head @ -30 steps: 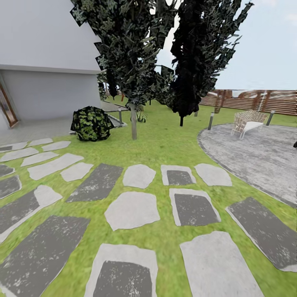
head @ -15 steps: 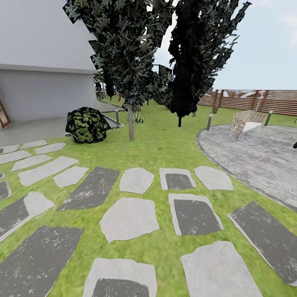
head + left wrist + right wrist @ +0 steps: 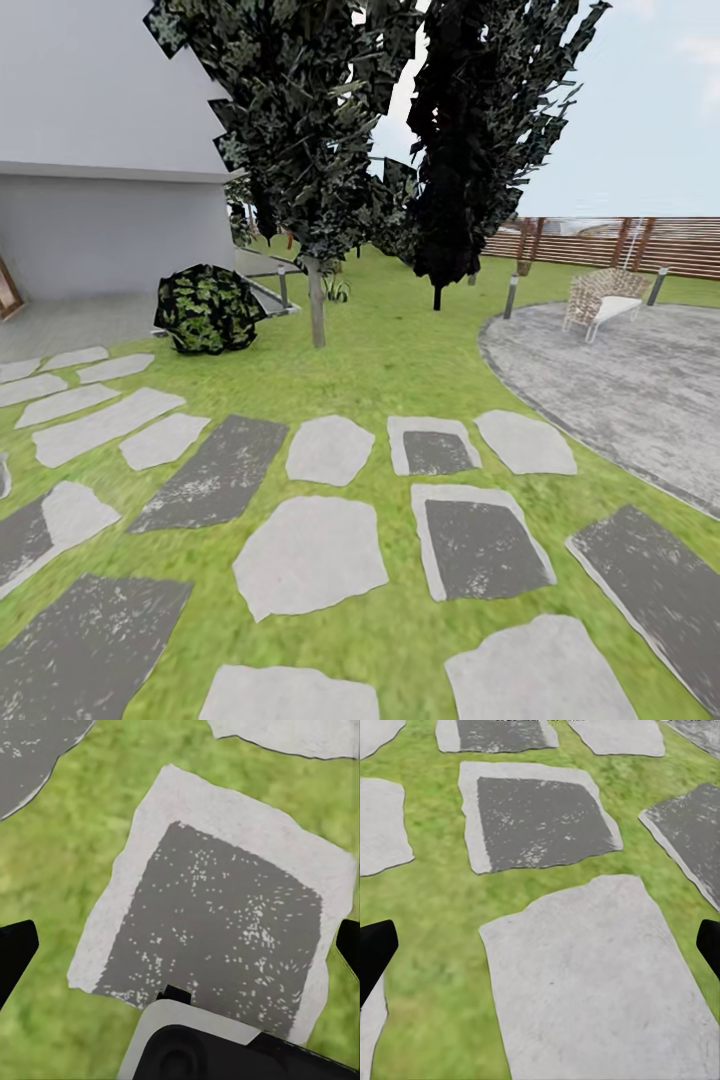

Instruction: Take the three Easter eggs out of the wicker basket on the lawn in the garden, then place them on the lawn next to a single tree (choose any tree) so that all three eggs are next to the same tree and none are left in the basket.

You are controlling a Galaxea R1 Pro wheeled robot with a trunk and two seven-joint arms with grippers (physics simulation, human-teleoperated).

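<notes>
The three Easter eggs and the wicker basket are out of view. The lawn [image 3: 400,350] stretches ahead, crossed by flat stepping stones [image 3: 310,555]. A tree [image 3: 317,315] with a straight pale trunk and a dark green crown stands on the grass ahead, slightly left. My left gripper [image 3: 180,952] is open, its black fingertips far apart over a dark-centred stone [image 3: 225,922]. My right gripper [image 3: 540,949] is open too, hanging over a pale stone [image 3: 592,975], with nothing between its fingers.
A dark tree with a thin black trunk [image 3: 437,296] stands right of the pale one. A round bush [image 3: 207,308] sits by the white house [image 3: 100,200]. At the right lie a grey paved circle [image 3: 620,390], a woven chair [image 3: 600,298] and a brown fence [image 3: 620,245].
The whole head view has shifted: stepping stones have slid down and leftward in the picture and the pale-trunked tree looks slightly nearer. That is the camera moving. Nothing in the garden has moved.
</notes>
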